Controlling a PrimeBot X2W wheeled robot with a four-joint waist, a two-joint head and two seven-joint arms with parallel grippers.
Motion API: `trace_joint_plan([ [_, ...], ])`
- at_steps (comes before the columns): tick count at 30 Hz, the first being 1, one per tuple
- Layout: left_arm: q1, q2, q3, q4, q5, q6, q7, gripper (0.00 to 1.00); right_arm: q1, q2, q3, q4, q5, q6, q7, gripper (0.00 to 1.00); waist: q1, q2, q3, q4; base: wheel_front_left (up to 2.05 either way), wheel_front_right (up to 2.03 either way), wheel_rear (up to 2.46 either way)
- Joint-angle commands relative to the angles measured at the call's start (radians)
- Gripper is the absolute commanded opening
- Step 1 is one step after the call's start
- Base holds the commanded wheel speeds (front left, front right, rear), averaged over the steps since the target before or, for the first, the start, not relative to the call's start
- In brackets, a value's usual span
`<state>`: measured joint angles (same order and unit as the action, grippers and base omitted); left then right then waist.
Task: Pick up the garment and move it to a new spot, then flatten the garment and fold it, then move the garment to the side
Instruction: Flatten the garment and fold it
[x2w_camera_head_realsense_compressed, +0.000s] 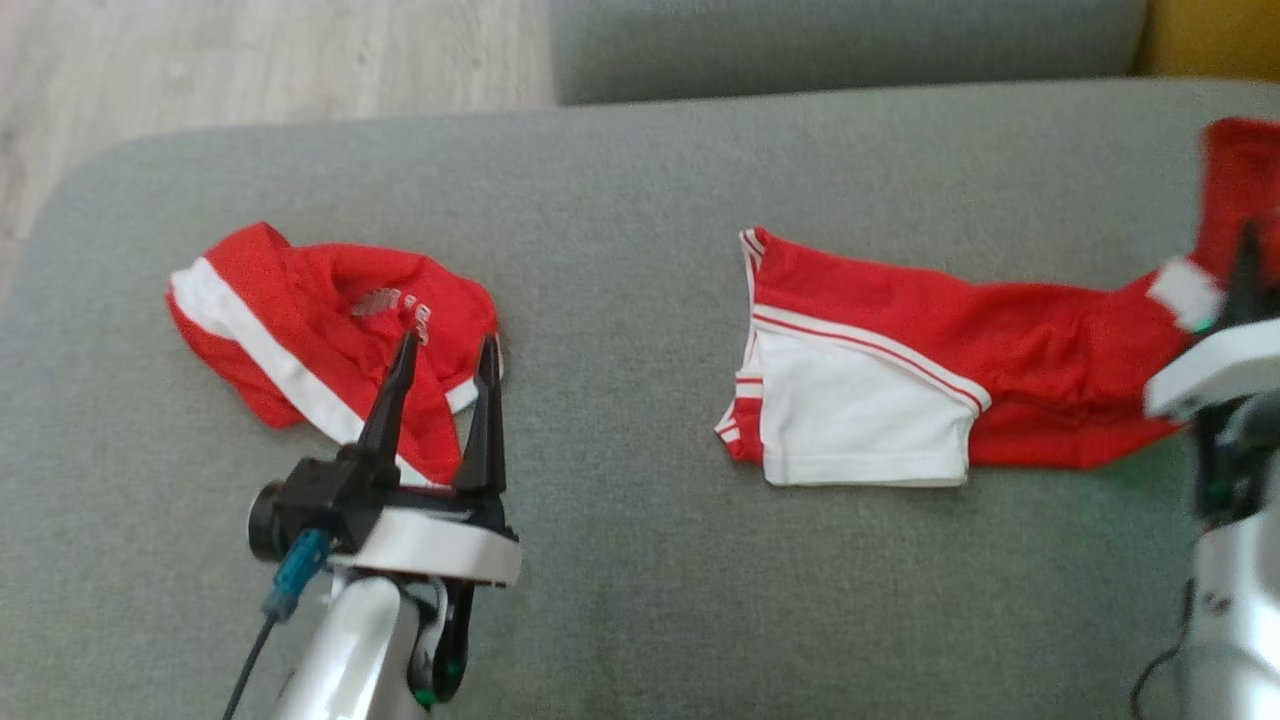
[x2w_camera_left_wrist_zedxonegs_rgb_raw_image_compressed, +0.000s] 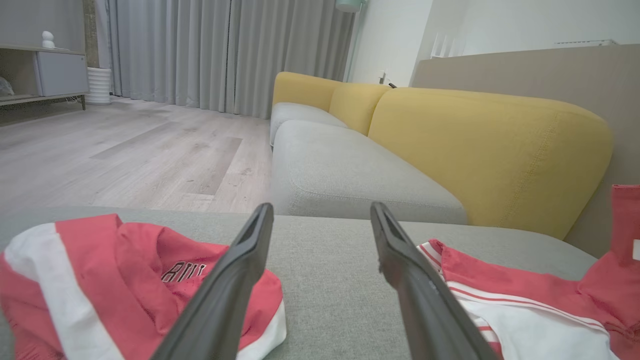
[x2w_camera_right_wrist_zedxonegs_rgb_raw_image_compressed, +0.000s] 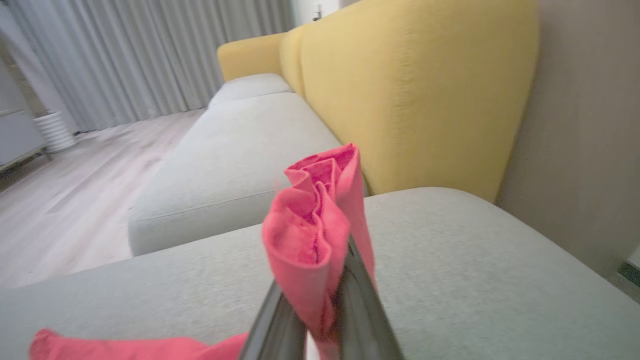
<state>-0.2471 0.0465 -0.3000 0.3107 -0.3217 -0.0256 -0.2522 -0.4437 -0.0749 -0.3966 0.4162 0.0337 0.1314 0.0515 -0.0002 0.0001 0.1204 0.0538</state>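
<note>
Grey sofa seat cushion (x2w_camera_head_realsense_compressed: 620, 180) as the working area; second grey cushion (x2w_camera_head_realsense_compressed: 840, 45) behind it, pale wood floor (x2w_camera_head_realsense_compressed: 250, 60) past the left end.

Garments counted: two, well apart, bare cushion between them.
- Red-and-white garment (x2w_camera_head_realsense_compressed: 900, 350): stretched across the right half of the cushion, white panel toward the middle, right end lifted off the cushion.
- Crumpled red garment (x2w_camera_head_realsense_compressed: 300, 320) with white band and lettering: on the left half.

Claws counted: two.
- Right claw (x2w_camera_head_realsense_compressed: 1246, 265): at the right edge of the head view, fingers together, clamped on a bunched red fold of the red-and-white garment; fold hiding the fingertips in the right wrist view.
- Left claw (x2w_camera_head_realsense_compressed: 449, 340): fingers wide apart, holding nothing, standing in front of the crumpled red garment in the head view and covering part of its near edge; contact with the cloth not determinable.

Yellow backrest cushions (x2w_camera_left_wrist_zedxonegs_rgb_raw_image_compressed: 490, 155): three counted in the left wrist view. Grey curtains (x2w_camera_left_wrist_zedxonegs_rgb_raw_image_compressed: 200, 50) and a low cabinet (x2w_camera_left_wrist_zedxonegs_rgb_raw_image_compressed: 60, 72) at the far side of the room.
</note>
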Motion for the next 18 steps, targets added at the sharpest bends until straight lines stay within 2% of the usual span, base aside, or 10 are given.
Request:
trace_joint_plan([
  [1, -0.012, 0.004, 0.024, -0.029, -0.005, 0.007, -0.010, 1.00, -0.002, 0.001, 0.035, -0.040, 0.009, -0.001, -0.004, 0.00, 0.0002, -0.0001, -0.026, 0.015, 0.00, 0.00, 0.00],
  [3, -0.001, 0.004, 0.026, -0.031, -0.008, 0.011, -0.010, 1.00, 0.019, 0.013, 0.100, -0.067, 0.030, -0.001, 0.000, 0.00, 0.0002, -0.0001, -0.041, 0.023, 0.00, 0.00, 0.00],
  [4, 0.004, 0.004, 0.027, -0.033, -0.009, 0.013, -0.010, 1.00, 0.038, 0.020, 0.171, -0.085, 0.055, -0.001, 0.004, 0.00, 0.0002, -0.0001, -0.048, 0.031, 0.00, 0.00, 0.00],
  [7, 0.005, 0.004, 0.026, -0.035, -0.011, 0.013, -0.010, 1.00, 0.058, 0.024, 0.268, -0.077, 0.101, -0.001, -0.004, 0.00, 0.0002, -0.0001, -0.052, 0.046, 0.00, 0.00, 0.00],
  [13, 0.000, 0.004, 0.016, -0.035, -0.015, 0.013, -0.010, 1.00, 0.059, 0.024, 0.450, 0.020, 0.223, -0.001, -0.064, 0.00, 0.0002, -0.0001, -0.045, 0.077, 0.00, 0.00, 0.00],
  [18, -0.010, 0.004, 0.003, -0.026, -0.002, 0.019, -0.010, 1.00, 0.056, 0.024, 0.578, 0.124, 0.271, -0.001, -0.118, 0.00, 0.0002, -0.0001, -0.038, 0.100, 0.00, 0.00, 0.00],
])
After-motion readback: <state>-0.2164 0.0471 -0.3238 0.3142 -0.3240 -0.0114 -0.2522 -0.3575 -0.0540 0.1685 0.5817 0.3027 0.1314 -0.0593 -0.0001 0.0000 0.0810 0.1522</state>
